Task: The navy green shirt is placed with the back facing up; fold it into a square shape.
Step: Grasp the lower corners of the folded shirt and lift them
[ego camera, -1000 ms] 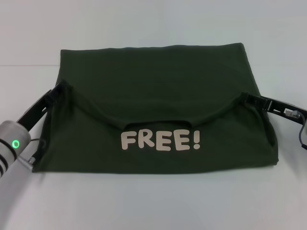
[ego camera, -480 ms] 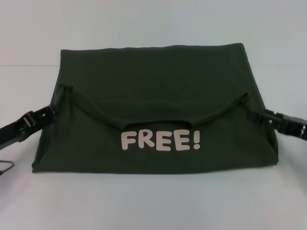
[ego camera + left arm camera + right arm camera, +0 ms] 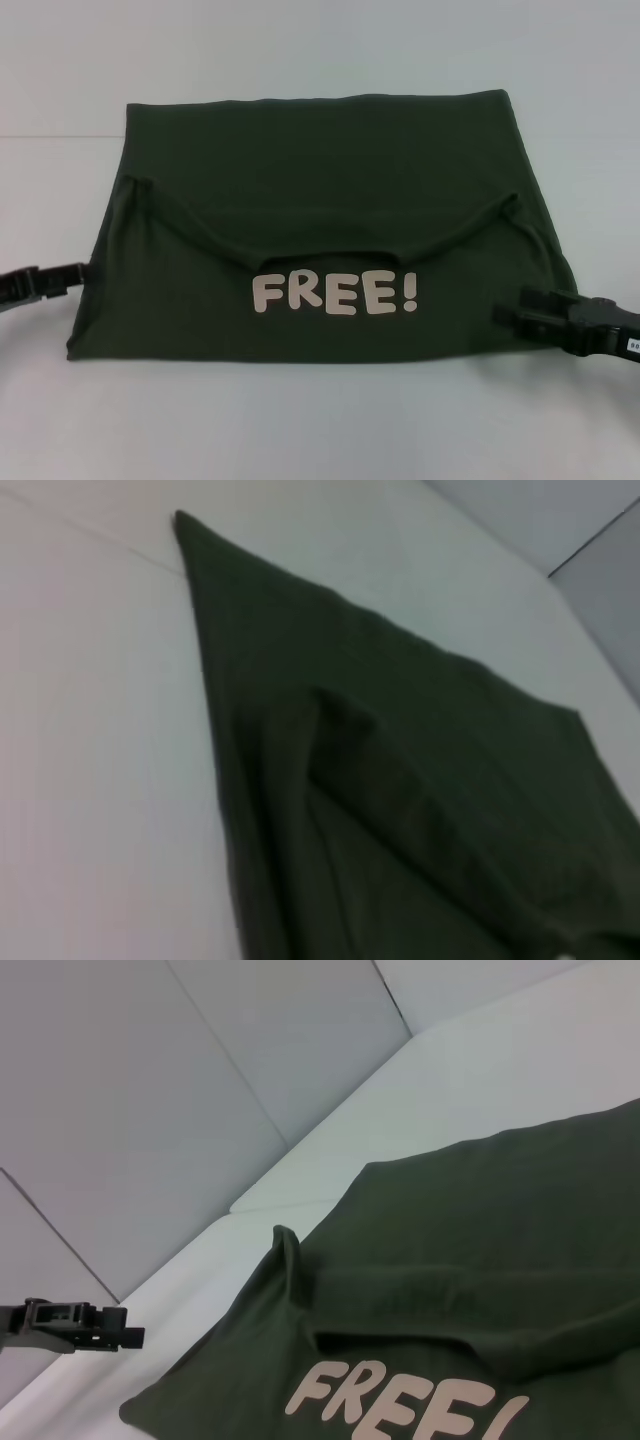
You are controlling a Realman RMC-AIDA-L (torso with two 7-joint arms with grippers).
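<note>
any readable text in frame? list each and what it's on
"FREE!" in pale block letters on the near half of the navy green shirt, below the folded-over flap; the right wrist view shows "FREE!" partly cut off at the frame edge.
A small white label on the right gripper is too small to read.
Nothing readable on the left gripper or the table.

Head view: from above, facing forward and down, takes in the whole navy green shirt (image 3: 320, 240) on the white table (image 3: 320, 420). Left wrist view: low and close at the shirt's (image 3: 400, 800) left edge, facing its far corner. Right wrist view: low from the right, facing left across the shirt (image 3: 480, 1290); shares the "FREE!" lettering (image 3: 400, 1400) with head view (image 3: 333, 294).
</note>
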